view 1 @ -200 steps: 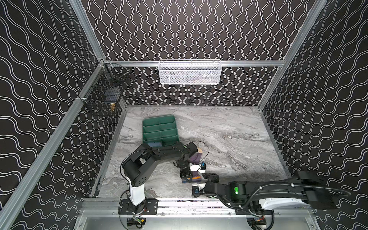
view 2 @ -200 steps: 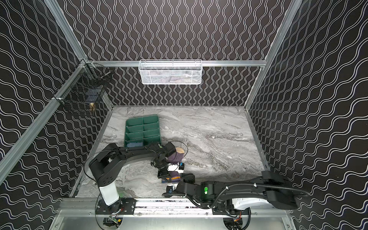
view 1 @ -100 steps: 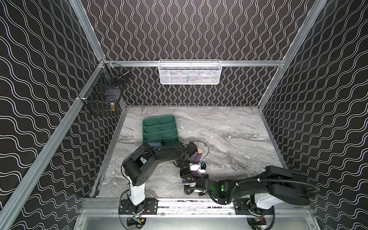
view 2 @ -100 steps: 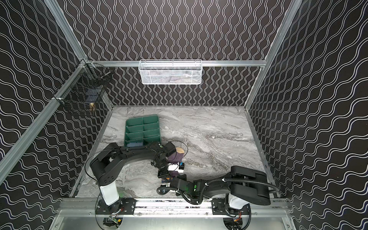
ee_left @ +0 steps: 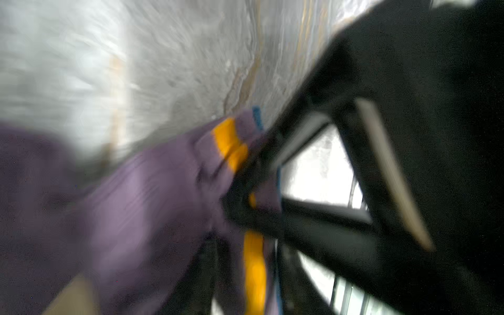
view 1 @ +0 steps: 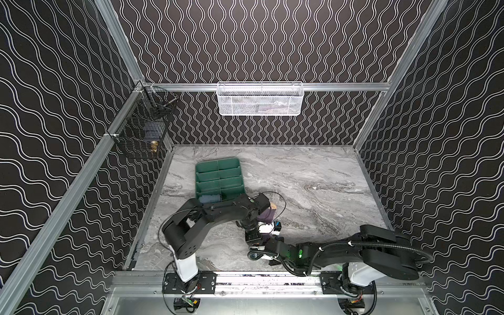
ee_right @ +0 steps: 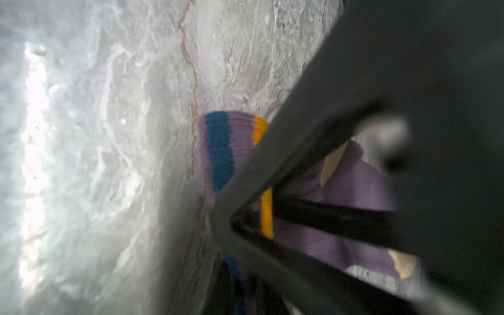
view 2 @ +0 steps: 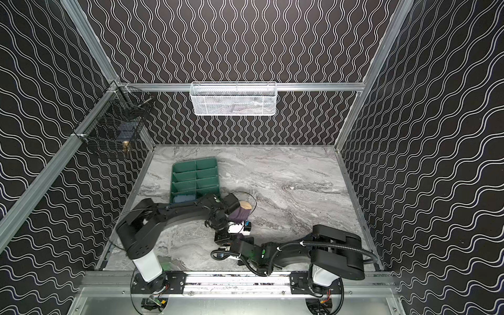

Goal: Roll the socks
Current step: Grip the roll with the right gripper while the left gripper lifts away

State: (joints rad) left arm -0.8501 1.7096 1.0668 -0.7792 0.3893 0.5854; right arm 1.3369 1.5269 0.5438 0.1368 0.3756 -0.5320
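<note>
The purple sock (view 1: 266, 216) (view 2: 240, 215) lies near the table's middle front, its tan toe pointing away, partly under my left arm. Its orange-and-navy striped cuff (ee_right: 218, 147) runs into my right gripper (ee_right: 240, 300) (view 1: 272, 239), which is shut on it. My left gripper (ee_left: 253, 286) (view 1: 263, 231) sits just beyond, its fingers apart around the same cuff; that view is blurred. The sock's purple body (ee_left: 152, 196) stretches away from it. The light blue sock (view 1: 209, 198) (view 2: 185, 197) lies in the green tray.
The green divided tray (view 1: 218, 163) stands at the left middle of the marble table, close behind my left arm. A white mesh basket (view 1: 260, 99) hangs on the back wall. A black wire basket (view 1: 141, 136) hangs on the left wall.
My right arm has swung left to the sock's cuff and its jaws have closed on it. The left jaws, shut before, have come apart.
</note>
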